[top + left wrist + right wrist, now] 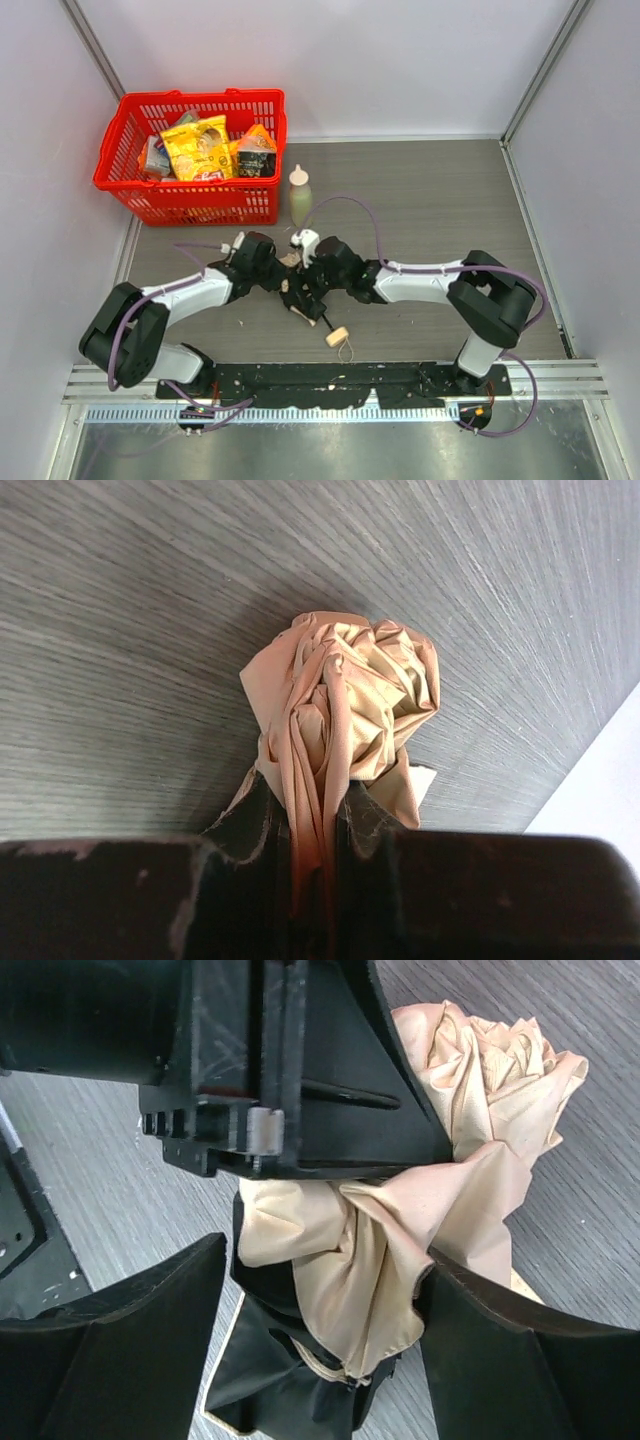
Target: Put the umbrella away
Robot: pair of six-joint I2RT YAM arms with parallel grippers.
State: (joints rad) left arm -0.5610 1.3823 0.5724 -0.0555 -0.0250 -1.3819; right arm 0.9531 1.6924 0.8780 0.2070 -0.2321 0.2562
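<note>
Centre frame on the grey bench (430, 200), the cream umbrella (345, 705) lies bunched, its knob handle (337, 336) nearest. The left pincer (320, 810) clamps its fabric; the right pincer (325, 1300) gapes astride it. Beyond stands a pale green bottle (300, 196); upper left, a red basket (200, 205) of snack packets.

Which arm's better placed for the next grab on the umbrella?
Right. The right gripper is open, straddling the umbrella fabric, ready to close. The left gripper is shut on the bunched canopy, likely the anchor.
</note>
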